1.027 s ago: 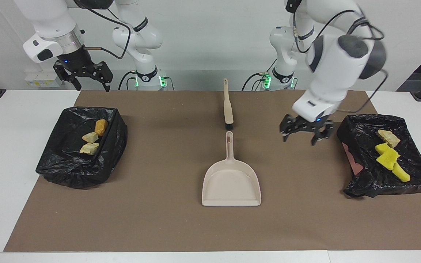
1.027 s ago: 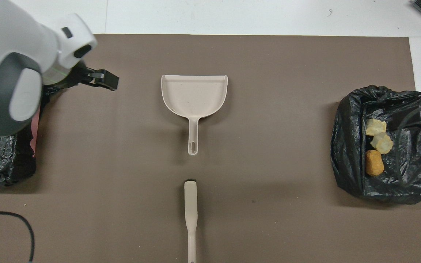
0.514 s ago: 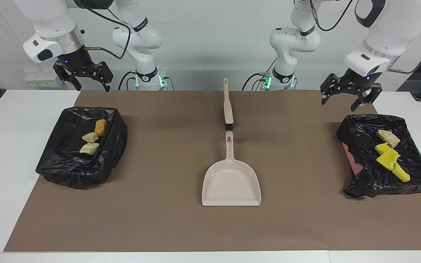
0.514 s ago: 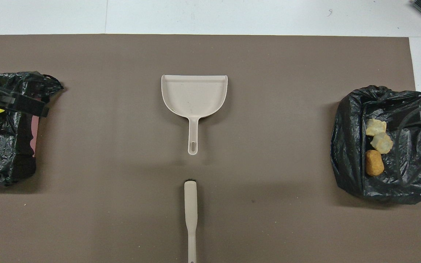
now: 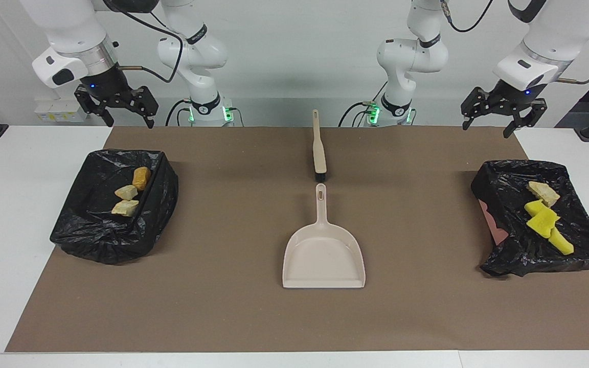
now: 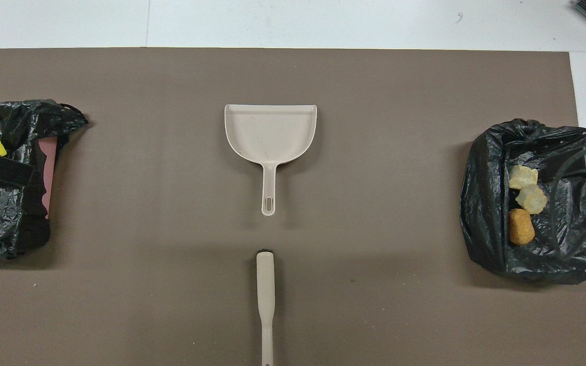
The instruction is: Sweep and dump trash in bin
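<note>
You have both arms raised at the robots' edge of the table, each waiting with nothing held. Your left gripper (image 5: pixel 502 113) hangs with its fingers spread over the mat's corner at the left arm's end, and your right gripper (image 5: pixel 116 106) hangs spread the same way over the mat's corner at the right arm's end.

The trash is already in the bins. Three golden-brown chunks (image 5: pixel 130 193) lie in the black-lined bin (image 5: pixel 95 235) near the right arm's end of the brown mat (image 5: pixel 223 306). The yellow sponge scraps (image 5: pixel 545 223) and one more bread chunk (image 5: pixel 543 192) sit in the other lined bin (image 5: pixel 529 255) at the left arm's end.

At the mat's middle you see the empty dustpan (image 5: pixel 323 254), its handle pointing toward the robots. The brush (image 5: pixel 318 148) lies just past that handle tip, near the mat's edge by the robots, apart from it.
</note>
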`<state>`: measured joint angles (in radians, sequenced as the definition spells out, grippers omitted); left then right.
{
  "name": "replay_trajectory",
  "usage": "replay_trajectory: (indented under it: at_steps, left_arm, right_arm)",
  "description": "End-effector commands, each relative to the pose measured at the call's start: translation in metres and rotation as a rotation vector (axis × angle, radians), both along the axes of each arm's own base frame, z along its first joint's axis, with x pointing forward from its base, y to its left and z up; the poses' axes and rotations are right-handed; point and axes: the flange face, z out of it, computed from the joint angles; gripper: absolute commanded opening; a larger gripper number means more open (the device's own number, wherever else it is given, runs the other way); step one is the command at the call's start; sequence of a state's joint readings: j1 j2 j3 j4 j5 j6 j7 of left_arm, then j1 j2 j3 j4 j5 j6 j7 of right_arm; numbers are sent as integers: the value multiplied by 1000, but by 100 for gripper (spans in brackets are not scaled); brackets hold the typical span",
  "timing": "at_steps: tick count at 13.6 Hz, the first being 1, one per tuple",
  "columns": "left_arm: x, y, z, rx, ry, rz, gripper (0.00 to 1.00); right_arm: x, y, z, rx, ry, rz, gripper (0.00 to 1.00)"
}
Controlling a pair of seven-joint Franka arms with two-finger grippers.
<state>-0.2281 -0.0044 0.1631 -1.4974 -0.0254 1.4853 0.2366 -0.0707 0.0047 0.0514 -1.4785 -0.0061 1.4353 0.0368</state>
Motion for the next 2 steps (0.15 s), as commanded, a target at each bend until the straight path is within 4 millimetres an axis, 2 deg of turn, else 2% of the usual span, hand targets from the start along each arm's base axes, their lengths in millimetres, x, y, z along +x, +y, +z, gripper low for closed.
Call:
replay_trajectory:
  at_steps: [1, 2]
  left_arm:
    - [-6, 9, -1, 12, -19, 3, 100]
    - [-6, 12, 0, 12, -20, 7, 100]
  right_arm:
    - [-2, -1, -1, 18, -7, 16, 100]
    - [-2, -1, -1, 18, -7, 16, 100]
